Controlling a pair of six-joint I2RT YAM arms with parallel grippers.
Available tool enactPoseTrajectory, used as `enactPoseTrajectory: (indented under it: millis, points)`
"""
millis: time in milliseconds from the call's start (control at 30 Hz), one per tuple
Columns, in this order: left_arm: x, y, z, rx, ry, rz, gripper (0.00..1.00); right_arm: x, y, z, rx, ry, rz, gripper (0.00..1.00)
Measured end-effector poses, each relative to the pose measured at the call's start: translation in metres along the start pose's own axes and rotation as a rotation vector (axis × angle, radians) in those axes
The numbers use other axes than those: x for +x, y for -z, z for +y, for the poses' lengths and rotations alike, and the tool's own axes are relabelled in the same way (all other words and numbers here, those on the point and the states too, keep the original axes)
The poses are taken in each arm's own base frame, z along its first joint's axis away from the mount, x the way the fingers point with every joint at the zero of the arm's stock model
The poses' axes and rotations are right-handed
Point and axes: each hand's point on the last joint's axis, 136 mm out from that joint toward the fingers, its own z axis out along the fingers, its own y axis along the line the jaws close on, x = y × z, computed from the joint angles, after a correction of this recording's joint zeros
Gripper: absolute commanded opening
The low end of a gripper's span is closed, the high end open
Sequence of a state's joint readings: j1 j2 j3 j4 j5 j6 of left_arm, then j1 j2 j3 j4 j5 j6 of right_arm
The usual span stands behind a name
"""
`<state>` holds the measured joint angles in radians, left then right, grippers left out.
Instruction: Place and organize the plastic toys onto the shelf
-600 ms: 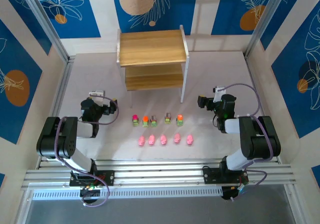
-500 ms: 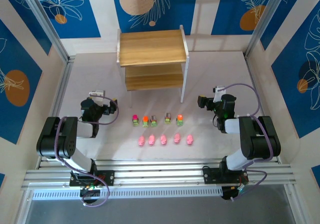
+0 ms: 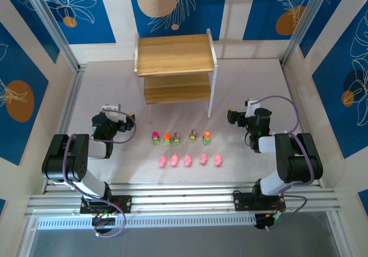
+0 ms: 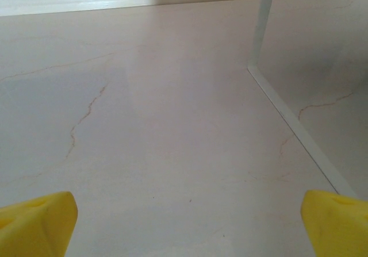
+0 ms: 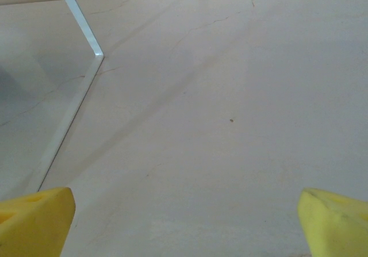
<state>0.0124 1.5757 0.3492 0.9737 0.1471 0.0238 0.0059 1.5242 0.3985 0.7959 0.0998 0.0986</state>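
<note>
A: Plastic toys [image 3: 188,160]: all ten on the desk [image 3: 253,84], none on the shelf [image 3: 175,54]. Two neat rows in front of it, blocky pieces [image 3: 177,137] in the far row, pink figures [image 3: 174,161] in the near one.
B: Shelf boards?
A: Both tiers bare, as far as I can see. So nothing done, whole job left.
B: End effectors?
A: Left end effector [image 3: 127,122] sits left of the rows, jaws wide apart, nothing between them. Right end effector [image 3: 233,117] off to the right, same: spread wide, empty. Neither touches a toy.
B: Next?
A: My guess: first pick from a row end, then nine more trips.
</note>
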Motion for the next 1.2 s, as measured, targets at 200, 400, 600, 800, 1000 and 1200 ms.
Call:
enactPoseTrajectory:
  millis: [200, 400, 600, 800, 1000, 1200]
  points:
    - [-0.003, 0.001, 0.000, 0.008, 0.001, -0.015, 1.00, 0.000, 0.000, 0.000, 0.000, 0.000, 0.000, 0.99]
    - [-0.004, 0.002, -0.001, 0.014, 0.005, -0.025, 1.00, 0.000, 0.000, 0.000, -0.002, 0.000, 0.000, 0.99]
    - [-0.003, 0.002, -0.007, 0.045, 0.000, -0.023, 1.00, 0.000, 0.000, -0.001, -0.001, -0.002, 0.000, 0.99]
    - [0.000, 0.002, -0.017, 0.081, -0.027, -0.008, 1.00, 0.000, 0.000, -0.001, -0.001, -0.001, 0.000, 0.99]
    - [0.002, 0.002, -0.014, 0.073, -0.020, -0.001, 1.00, 0.000, 0.000, -0.001, -0.001, -0.001, 0.000, 0.99]
    - [0.003, 0.010, -0.001, -0.011, 0.008, -0.034, 1.00, -0.003, 0.002, -0.003, 0.013, -0.014, -0.007, 0.99]
